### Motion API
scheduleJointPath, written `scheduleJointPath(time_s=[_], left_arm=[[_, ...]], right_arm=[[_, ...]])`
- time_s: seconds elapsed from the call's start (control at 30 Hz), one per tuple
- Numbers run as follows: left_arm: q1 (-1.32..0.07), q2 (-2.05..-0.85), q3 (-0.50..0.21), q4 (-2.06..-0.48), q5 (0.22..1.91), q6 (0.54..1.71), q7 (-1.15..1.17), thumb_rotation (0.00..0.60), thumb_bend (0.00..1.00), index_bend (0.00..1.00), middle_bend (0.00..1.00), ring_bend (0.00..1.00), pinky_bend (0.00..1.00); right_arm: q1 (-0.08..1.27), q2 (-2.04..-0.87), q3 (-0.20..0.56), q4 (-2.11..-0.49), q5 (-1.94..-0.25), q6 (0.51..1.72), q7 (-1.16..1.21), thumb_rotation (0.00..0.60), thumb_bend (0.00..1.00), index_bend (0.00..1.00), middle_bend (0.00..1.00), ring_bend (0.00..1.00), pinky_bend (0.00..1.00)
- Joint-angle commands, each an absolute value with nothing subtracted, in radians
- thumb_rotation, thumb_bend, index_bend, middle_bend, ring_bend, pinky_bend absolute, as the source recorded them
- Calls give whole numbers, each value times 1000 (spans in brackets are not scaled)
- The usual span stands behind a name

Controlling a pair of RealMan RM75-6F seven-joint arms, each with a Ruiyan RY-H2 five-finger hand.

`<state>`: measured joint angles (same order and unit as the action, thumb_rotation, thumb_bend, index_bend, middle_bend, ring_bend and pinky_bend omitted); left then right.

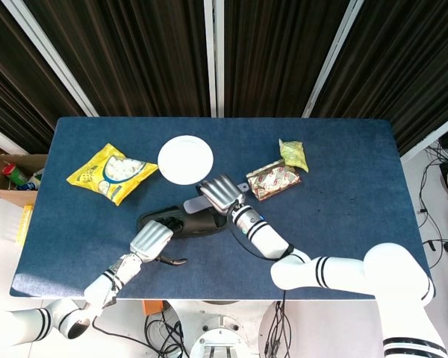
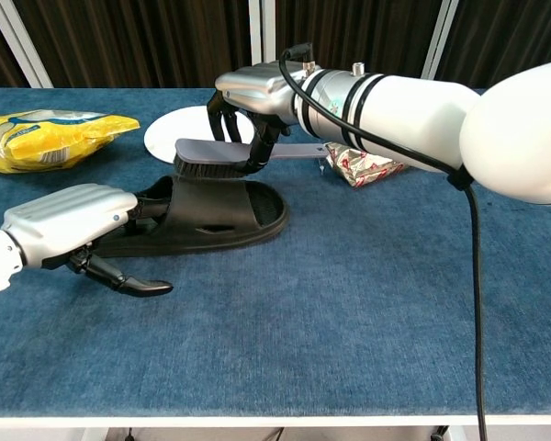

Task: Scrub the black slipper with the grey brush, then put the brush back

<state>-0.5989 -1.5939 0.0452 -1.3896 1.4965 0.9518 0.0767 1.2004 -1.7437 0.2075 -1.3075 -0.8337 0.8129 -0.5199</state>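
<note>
1. The black rubber slide slipper [image 2: 197, 213] lies flat on the blue cloth-covered desk [image 2: 367, 303], nearer the front edge than the back and left of the middle. Its long axis runs roughly parallel to the front edge.
2. The rounded closed toe points toward the right edge. The open heel end points toward the left edge.
3. The left robot hand [image 2: 69, 225] rests at the heel end, fingers curled onto the slipper's rim as if pinning it down. Whether it truly clamps the rim cannot be told; one dark finger lies on the cloth in front.
4. The right robot hand [image 2: 248, 101] is closed around the grey long-handled brush with dark bristles [image 2: 211, 156]. Bristles face down; the thin handle juts toward the right edge.
5. The brush's long axis runs nearly in line with the slipper's. The brush head sits just above the strap and toe half, apparently apart from it.
6. Judgement: the stroke turns on lowering straight down, then sweeping along the shared axis.
7. In the head view the right robot hand [image 1: 220, 194] sits over the slipper's toe half, just in front of the round white plate [image 1: 185, 159].
</note>
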Motion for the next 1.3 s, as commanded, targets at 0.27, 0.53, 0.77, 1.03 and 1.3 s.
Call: scheduleJointPath(time_s=[0.27, 0.53, 0.77, 1.03, 1.3], left_arm=[[-600, -1591, 44, -1391, 1497, 952, 73, 242, 140, 243, 283, 234, 385], [-602, -1603, 48, -1377, 1499, 946, 65, 244, 139, 243, 283, 234, 385], [-604, -1608, 49, -1371, 1499, 941, 61, 243, 139, 243, 283, 233, 385], [-605, -1606, 49, -1367, 1499, 939, 48, 242, 139, 243, 283, 234, 385], [-604, -1606, 52, -1361, 1506, 944, 36, 240, 138, 243, 283, 233, 385]], right_arm=[[1188, -1736, 244, -1321, -875, 843, -489, 600, 571, 1000, 735, 681, 726], [1147, -1596, 181, -1480, -900, 749, -453, 600, 571, 1000, 736, 681, 726], [1159, -1607, 159, -1470, -889, 728, -467, 600, 574, 1000, 736, 681, 726], [1185, -1668, 171, -1406, -876, 737, -483, 600, 573, 1000, 737, 681, 726], [1214, -1737, 208, -1314, -845, 771, -506, 600, 571, 1000, 739, 681, 726]])
